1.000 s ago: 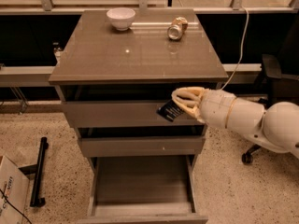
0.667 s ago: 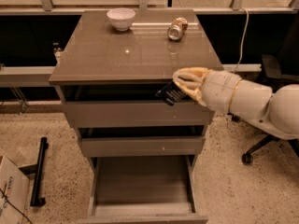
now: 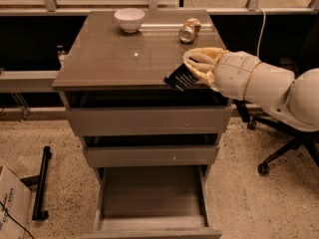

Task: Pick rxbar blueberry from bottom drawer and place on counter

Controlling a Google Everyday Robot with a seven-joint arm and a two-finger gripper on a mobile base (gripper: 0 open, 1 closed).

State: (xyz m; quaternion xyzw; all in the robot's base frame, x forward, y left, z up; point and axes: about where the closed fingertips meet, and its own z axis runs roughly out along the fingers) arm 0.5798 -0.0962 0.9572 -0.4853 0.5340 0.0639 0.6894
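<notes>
**Clerk:** First entry, the surface and the room?

**Keeper:** One tabletop (image 3: 114,59), glossy grey-brown, roughly square, with a small glint of light near its middle. It caps a cabinet of three handle-less drawers. The floor (image 3: 249,203) is pale speckled stone. A dark glazed wall with metal posts runs along the far side. A cardboard box (image 3: 10,203) sits at the near left, with a black bar (image 3: 41,183) lying beside it. A black wheeled office chair (image 3: 279,153) stands to the right.

**Clerk:** The drawers?

**Keeper:** The top drawer (image 3: 149,121) and the middle drawer (image 3: 149,156) each stand slightly ajar. The bottom drawer (image 3: 149,193) is pulled well out toward the near side, with a flat, plain grey inside.

**Clerk:** Loose items on top?

**Keeper:** One white bowl (image 3: 129,20), round and smooth, at the far left. One shiny gold-silver can (image 3: 189,30) lies on its side at the far right, well apart from the bowl.

**Clerk:** And the gripper?

**Keeper:** The gripper (image 3: 197,66) has cream-coloured fingers on a bulky white rounded arm (image 3: 264,86) that reaches in from the right. It sits at the near right edge of the tabletop, clamped on the rxbar blueberry (image 3: 180,77). This is a small flat rectangle in a dark wrapper with pale print. It is tilted and juts left from the fingers across the front edge. I cannot tell whether the bar touches the tabletop.
</notes>
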